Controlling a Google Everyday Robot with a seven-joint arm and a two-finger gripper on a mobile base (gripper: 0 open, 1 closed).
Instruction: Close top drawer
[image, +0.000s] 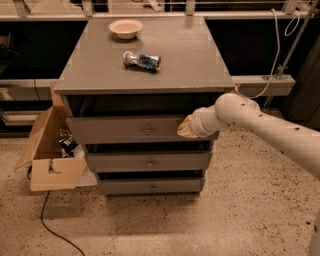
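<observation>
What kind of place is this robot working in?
Probably a lab or workshop, not a home: speckled hard floor, an open cardboard box and loose cable beside the cabinet. The gripper sits at the top drawer, right of its knob.

We find the tool (186, 127) against the right end of the top drawer (125, 131). On the tabletop (195, 60), a bowl (125, 28) lies far, a can (142, 61) nearer. A box (50, 155) stands left.

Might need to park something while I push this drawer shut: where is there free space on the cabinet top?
The cabinet top is bare right of the bowl and the blue item, and along its front edge. The end effector sits at the right end of the top drawer front. The floor to the left is crowded by the cardboard box.
</observation>
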